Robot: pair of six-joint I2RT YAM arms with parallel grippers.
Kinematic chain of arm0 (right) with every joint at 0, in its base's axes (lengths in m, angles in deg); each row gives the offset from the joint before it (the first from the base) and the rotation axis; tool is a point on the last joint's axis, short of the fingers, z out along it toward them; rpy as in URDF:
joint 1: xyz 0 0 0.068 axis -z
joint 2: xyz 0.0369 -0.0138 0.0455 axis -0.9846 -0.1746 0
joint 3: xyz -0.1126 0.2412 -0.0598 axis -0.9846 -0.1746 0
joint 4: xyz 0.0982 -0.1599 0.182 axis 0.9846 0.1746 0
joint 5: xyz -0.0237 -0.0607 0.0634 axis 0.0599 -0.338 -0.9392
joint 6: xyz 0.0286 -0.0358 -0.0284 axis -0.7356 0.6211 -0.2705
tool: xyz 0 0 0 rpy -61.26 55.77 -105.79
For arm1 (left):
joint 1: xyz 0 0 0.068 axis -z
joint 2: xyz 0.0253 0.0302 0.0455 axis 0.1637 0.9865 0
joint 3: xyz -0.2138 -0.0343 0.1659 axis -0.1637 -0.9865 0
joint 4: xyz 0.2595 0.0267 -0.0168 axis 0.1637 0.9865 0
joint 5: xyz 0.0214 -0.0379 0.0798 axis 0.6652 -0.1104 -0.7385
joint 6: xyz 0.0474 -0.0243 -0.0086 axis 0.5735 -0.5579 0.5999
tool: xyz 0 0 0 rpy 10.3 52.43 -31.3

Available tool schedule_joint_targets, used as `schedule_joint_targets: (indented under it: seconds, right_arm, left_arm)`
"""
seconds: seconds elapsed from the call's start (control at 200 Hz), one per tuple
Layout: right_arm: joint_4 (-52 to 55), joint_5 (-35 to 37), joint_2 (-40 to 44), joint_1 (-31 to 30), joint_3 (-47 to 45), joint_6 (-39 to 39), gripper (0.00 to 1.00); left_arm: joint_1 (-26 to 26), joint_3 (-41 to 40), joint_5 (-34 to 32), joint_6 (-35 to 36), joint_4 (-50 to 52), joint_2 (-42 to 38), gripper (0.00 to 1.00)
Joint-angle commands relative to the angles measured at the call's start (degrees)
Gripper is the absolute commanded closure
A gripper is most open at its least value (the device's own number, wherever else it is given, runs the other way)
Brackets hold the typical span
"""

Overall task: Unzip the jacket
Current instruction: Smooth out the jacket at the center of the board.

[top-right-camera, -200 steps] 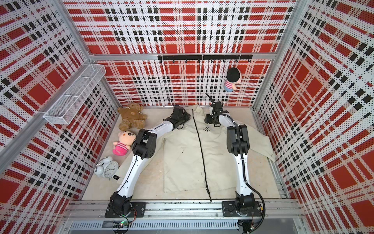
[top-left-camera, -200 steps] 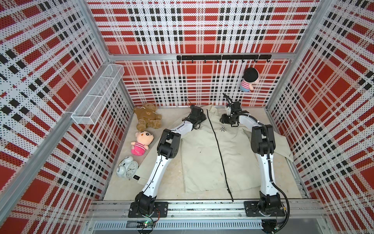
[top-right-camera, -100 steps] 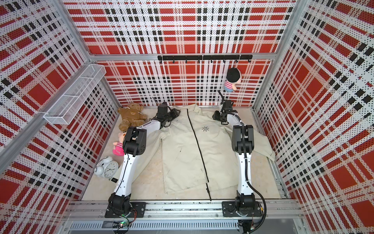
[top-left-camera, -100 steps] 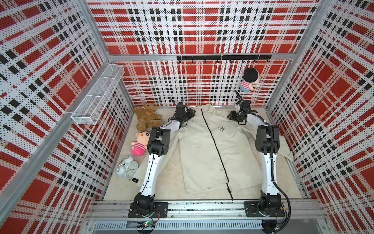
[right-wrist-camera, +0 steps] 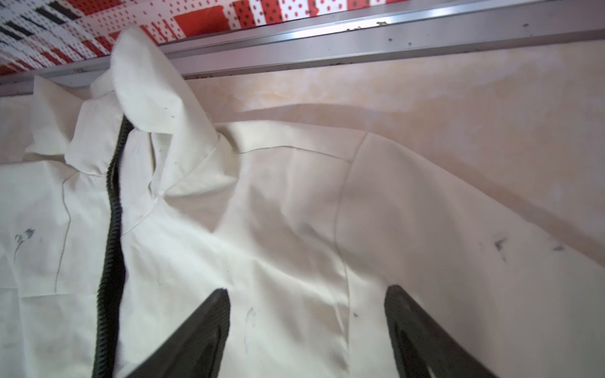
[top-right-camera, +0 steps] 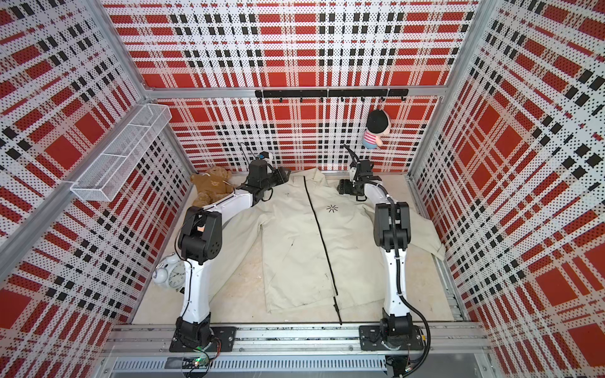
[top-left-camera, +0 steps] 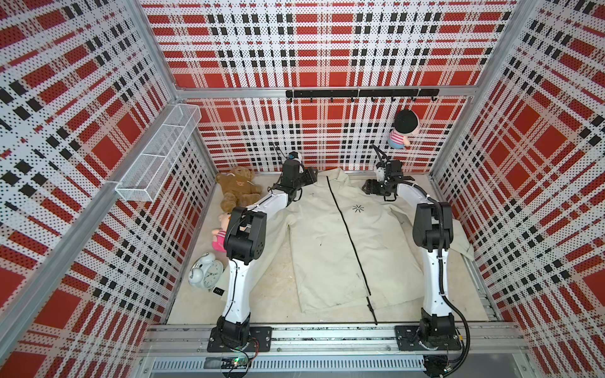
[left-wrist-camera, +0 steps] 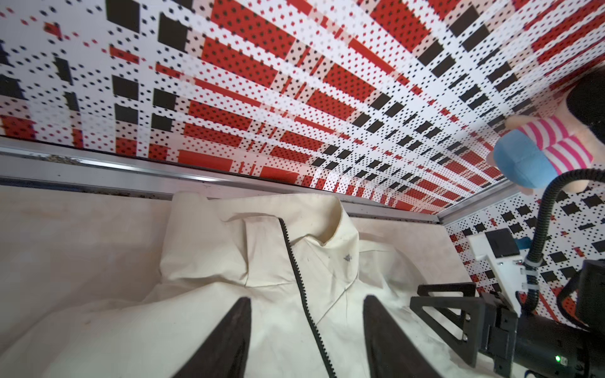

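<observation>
A: Plaid pegboard walls [top-left-camera: 327, 49] on all sides, tan table [top-left-camera: 271, 294] below. The jacket [top-left-camera: 327, 248] lies flat, front up, between the two arms, with its sleeves spread under them.

B: Heading?

A: Collar [left-wrist-camera: 262, 225] at the back wall, hem [top-left-camera: 334, 304] toward the arm bases. The long axis runs back to front, along the zipper [top-left-camera: 348, 235]. That line slants a little toward the right arm as it nears the hem. It looks closed along the whole front.

B: Handling?

A: Thin cloth, so likely light and limp. I'd expect it to bunch and slide on the table if pulled from one end only. The teeth are the one stiffer line.

B: Where to hold it, then?

A: My judgement: pinch the cloth at the collar, just beside the zipper top, as an anchor. Take the slider pull with the other pincer and draw toward the hem. The slider is too small to find in any view.

B: Pincers?

A: The left gripper [left-wrist-camera: 306, 298] has its jaws apart and holds nothing. It sits high over the chest and is aimed at the collar. The right gripper [right-wrist-camera: 307, 289] is spread wider, also empty, over the other shoulder seam. Whether the right one touches the cloth, I cannot tell.
</observation>
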State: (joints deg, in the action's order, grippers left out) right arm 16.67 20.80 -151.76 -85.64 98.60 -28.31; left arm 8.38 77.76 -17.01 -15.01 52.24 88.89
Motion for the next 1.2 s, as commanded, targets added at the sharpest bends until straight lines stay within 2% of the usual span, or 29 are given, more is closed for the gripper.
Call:
schedule_joint_targets:
  seconds: [0.0,0.135,0.24,0.346,0.591,0.706,0.827,0.942,1.092,1.192]
  right_arm:
    - [5.93,4.45,-1.98,-1.68,5.2,4.4,0.21]
    - [9.45,11.95,-3.56,-1.6,6.6,5.99,0.26]
    - [11.17,15.18,-4.63,-0.25,7.05,5.67,0.32]
    - [11.87,16.37,-5.2,1.22,6.75,5.56,0.34]
    - [11.01,17.49,-4.95,3.95,4.88,5.95,0.35]
    - [10.43,18.73,-3.83,5.3,3.64,6.16,0.35]
    - [8.84,18.78,-0.73,6.12,1.0,6.94,0.32]
    - [5.34,16.79,4.25,6.1,-3.68,7.45,0.28]
    - [2.97,13.99,12.03,6.06,-8.62,5.59,0.27]
    - [1.8,15.57,18.6,6.22,-14.5,3.78,0.27]
  left_arm:
    - [-0.7,-4.75,-1.33,-0.71,6.83,1.59,0.46]
    - [-2.06,-7.73,-1.1,-2.36,5.62,2.82,0.49]
    - [-2.83,-5.98,-0.1,-2.54,5.0,5.95,0.5]
    - [-2.6,-0.4,1.57,-2.19,6.16,10.45,0.5]
    - [-0.34,17.05,0.37,2.51,13.08,19.92,0.5]
    - [0.35,20.33,-1.95,4.54,14.19,20.05,0.49]
    - [0.74,16.16,-5.86,6.59,12.84,14.55,0.43]
    - [1.26,8.21,-9.87,8.44,10.95,6.17,0.38]
    - [1.45,-5.25,-14.43,10.7,6.25,-6.78,0.35]
    - [0.93,-15.87,-15.95,9.39,0.03,-15.36,0.33]
